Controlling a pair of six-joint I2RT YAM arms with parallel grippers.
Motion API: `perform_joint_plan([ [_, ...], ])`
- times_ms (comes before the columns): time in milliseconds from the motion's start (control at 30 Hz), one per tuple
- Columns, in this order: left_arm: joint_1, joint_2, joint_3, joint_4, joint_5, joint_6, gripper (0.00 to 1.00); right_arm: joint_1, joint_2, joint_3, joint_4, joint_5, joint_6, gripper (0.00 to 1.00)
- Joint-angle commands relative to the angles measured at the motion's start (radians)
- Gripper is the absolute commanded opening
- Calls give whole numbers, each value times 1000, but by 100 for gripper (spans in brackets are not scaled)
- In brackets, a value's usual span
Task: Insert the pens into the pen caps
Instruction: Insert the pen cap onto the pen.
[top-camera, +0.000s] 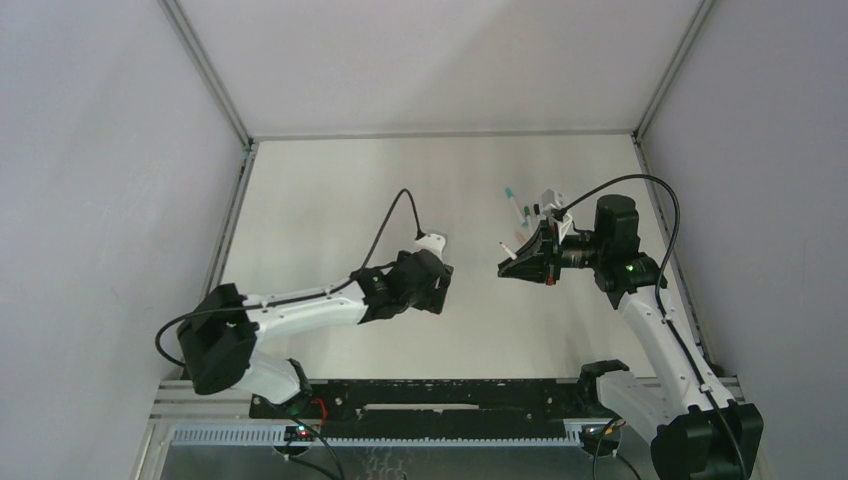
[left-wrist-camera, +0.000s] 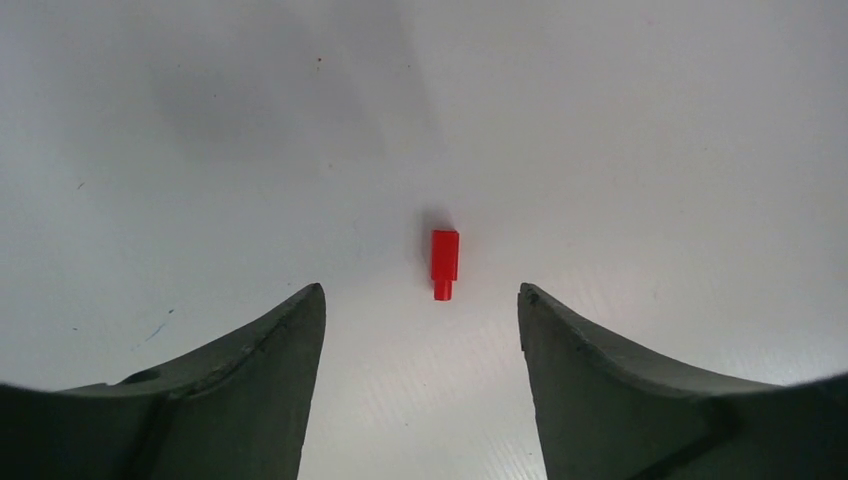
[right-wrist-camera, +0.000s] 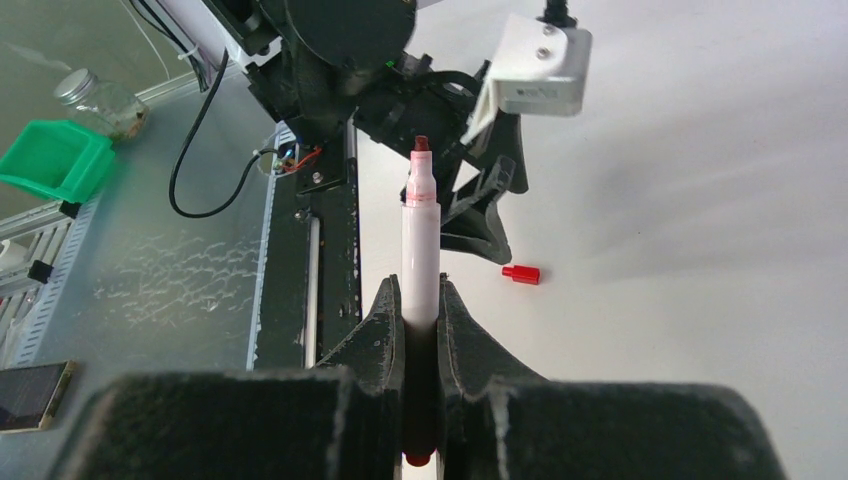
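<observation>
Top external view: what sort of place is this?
Probably a robotics lab test cell: white panels in an aluminium frame enclose a table, left arm and right arm bolted at its edge, green bin beside.

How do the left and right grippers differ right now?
The left gripper is open and empty; the right gripper is shut on a white pen with its dark red tip exposed. The left gripper looks down at the table, where the red cap lies ahead of its fingers; the right gripper points sideways toward the left arm. Both are black two-finger grippers.
</observation>
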Motion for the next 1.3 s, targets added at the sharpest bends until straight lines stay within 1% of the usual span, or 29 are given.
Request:
perform_joint_plan([
  [0, -5, 70, 112, -101, 18, 29, 70, -7, 0, 37, -7, -15, -20, 0],
  [67, -6, 104, 137, -113, 53, 40, 65, -7, 0, 37, -7, -14, -20, 0],
  [167, -5, 158, 179, -138, 87, 68, 60, -7, 0, 37, -6, -15, -20, 0],
  [400, 14, 292, 277, -206, 141, 115, 51, -7, -3, 37, -6, -16, -20, 0],
  [533, 35, 325, 296, -214, 174, 128, 46, -7, -4, 37, -5, -16, -20, 0],
  [700, 48, 366, 320, -227, 205, 144, 43, -7, -4, 37, -5, -17, -20, 0],
  [833, 54, 401, 339, -237, 217, 154, 35, -7, -4, 37, -5, -17, -20, 0],
  [1067, 59, 442, 367, -277, 223, 165, 29, -7, -5, 37, -6, -18, -20, 0],
  [1100, 59, 446, 368, -284, 223, 167, 27, -7, -5, 37, -5, -17, -20, 0],
  [1267, 59, 452, 363, -291, 236, 170, 6, -7, -7, 37, -5, -17, -20, 0],
])
